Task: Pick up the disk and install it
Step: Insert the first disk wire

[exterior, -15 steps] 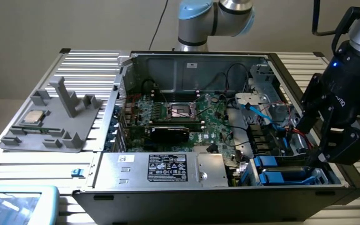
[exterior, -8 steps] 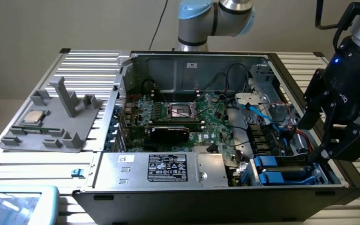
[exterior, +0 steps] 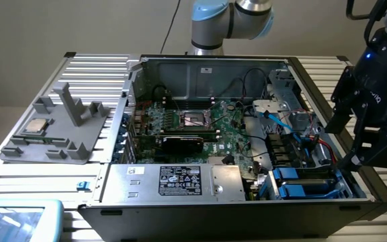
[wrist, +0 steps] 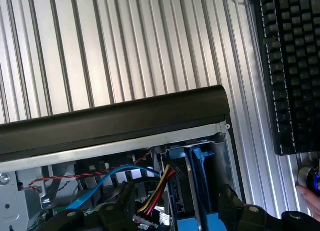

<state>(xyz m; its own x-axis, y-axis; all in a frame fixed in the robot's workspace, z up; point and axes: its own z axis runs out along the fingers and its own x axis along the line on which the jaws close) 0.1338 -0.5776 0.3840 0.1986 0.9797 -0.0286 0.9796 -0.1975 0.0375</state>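
Exterior view | claw [exterior: 341, 146] wide open, gripping nothing | above computer case [exterior: 180, 217] edge

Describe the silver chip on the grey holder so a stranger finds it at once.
Start at the open computer case on the ribbed table. To the exterior view's left of it lies a grey holder with upright posts. The chip sits at its left end: small, square, shiny silver among matte grey.

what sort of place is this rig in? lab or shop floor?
Probably a robotics lab bench: an open PC case lies on a slotted aluminium table, a robot arm stands behind it, and a grey fixture holds a chip.
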